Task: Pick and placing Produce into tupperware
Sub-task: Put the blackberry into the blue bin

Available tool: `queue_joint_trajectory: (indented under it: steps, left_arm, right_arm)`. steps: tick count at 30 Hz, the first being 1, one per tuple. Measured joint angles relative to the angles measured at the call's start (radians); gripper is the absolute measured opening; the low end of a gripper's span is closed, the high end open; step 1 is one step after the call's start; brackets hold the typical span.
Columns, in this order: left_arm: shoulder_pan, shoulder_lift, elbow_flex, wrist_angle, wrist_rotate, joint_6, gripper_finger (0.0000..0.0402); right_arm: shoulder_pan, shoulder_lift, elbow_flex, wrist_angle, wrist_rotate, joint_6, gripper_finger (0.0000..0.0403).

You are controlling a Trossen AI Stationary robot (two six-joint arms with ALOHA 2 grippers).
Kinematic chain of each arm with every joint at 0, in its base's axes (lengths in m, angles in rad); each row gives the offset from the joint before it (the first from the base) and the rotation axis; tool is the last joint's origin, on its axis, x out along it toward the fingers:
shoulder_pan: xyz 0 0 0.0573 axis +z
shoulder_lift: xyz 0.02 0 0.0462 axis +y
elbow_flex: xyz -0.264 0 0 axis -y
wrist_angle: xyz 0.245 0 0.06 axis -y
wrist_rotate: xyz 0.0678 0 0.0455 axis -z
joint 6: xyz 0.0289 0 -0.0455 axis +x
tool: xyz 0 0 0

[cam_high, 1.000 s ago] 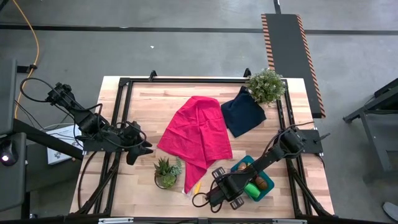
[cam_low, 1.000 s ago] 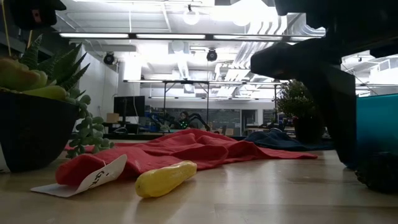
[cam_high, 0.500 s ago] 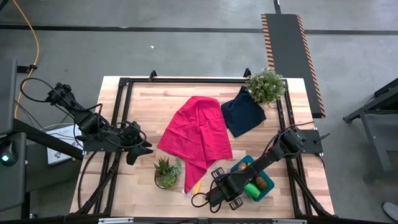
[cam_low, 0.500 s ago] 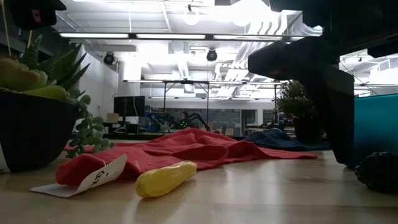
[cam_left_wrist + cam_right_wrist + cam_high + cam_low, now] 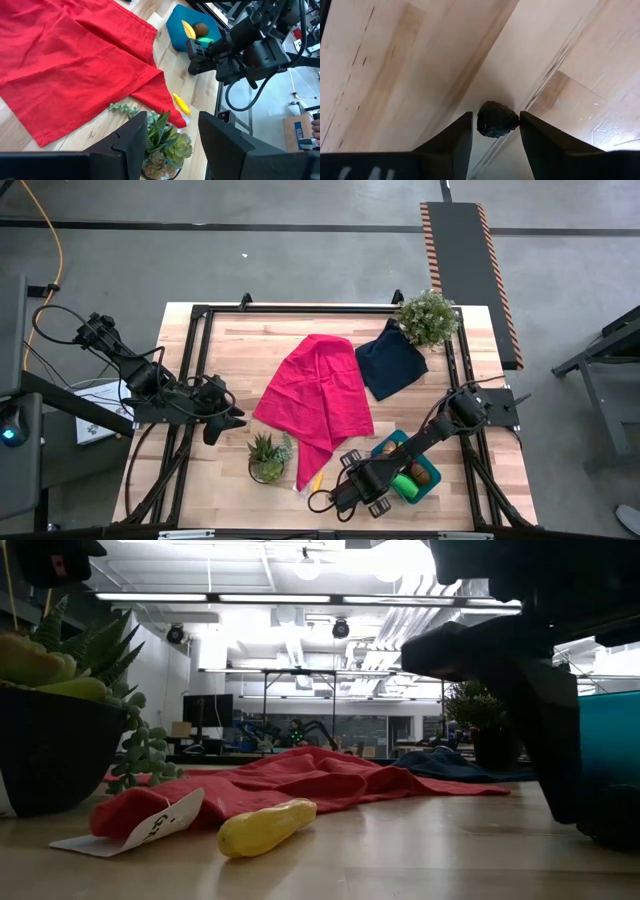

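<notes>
My right gripper [image 5: 496, 116] reaches low over the table's near edge [image 5: 352, 486], left of the teal tupperware [image 5: 388, 443], and is closing on a small dark lumpy produce piece [image 5: 496, 120], which also shows in the low view [image 5: 612, 832]. In the tub lie a yellow banana [image 5: 188, 29], a brown piece [image 5: 200, 27] and a green piece [image 5: 204, 40]. Another yellow banana [image 5: 316, 480] lies on the table beside the red cloth's near corner [image 5: 265, 827]. My left gripper [image 5: 232, 418] waits open at the table's left side, above the wood. My right gripper is closing its two fingers around the dark lumpy piece, one on each flank [image 5: 516, 119]. The fingers come from above, pointing down at the table. The piece sits at their free ends and still rests on the wooden table top.
A red cloth [image 5: 315, 395] is spread mid-table, with a navy cloth [image 5: 390, 360] and a leafy plant [image 5: 428, 318] at the far right. A potted succulent [image 5: 268, 457] stands left of the loose banana, and a white tag [image 5: 150, 825] lies beside it.
My right gripper has hardly moved. In the low view its finger has moved across toward the dark piece, which now shows less than half a second ago.
</notes>
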Motion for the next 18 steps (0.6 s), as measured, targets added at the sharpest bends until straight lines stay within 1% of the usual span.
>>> queue_joint_trajectory:
  steps: [8, 18]
  left_arm:
    - [0.0, 0.0, 0.0, -0.009, 0.0, 0.0, 0.0166]
    - [0.0, 0.0, 0.0, -0.01, 0.0, 0.0, 0.0166]
  right_arm:
    - [0.0, 0.0, 0.0, 0.0, 0.0, 0.0, 0.0121]
    - [0.0, 0.0, 0.003, -0.005, 0.0, 0.035, 0.0117]
